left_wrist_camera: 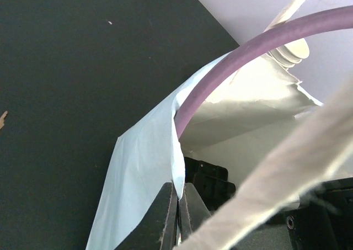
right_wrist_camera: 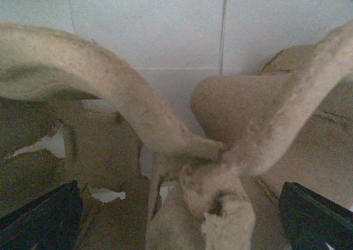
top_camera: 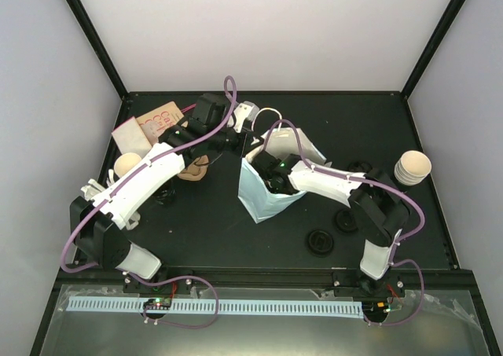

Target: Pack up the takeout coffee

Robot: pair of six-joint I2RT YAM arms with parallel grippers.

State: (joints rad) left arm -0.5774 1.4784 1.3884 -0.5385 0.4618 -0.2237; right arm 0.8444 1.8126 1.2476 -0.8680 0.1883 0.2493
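Pale blue paper bag (top_camera: 263, 203) stands open, and the step in hand, we judge, is seating the moulded brown pulp cup carrier (right_wrist_camera: 132, 112) on the bag's floor. To do it well we would keep the bag's mouth stretched wide and lower the carrier level, so no corner snags the walls. The left gripper (left_wrist_camera: 177, 195) is pressed together on the bag's rim, pinching the paper. The right gripper (right_wrist_camera: 176, 225) is deep inside the bag, spread wide either side of the carrier's central ridge; whether it touches the ridge we cannot tell. A tan paper cup (top_camera: 128, 165) sits well left of the bag.
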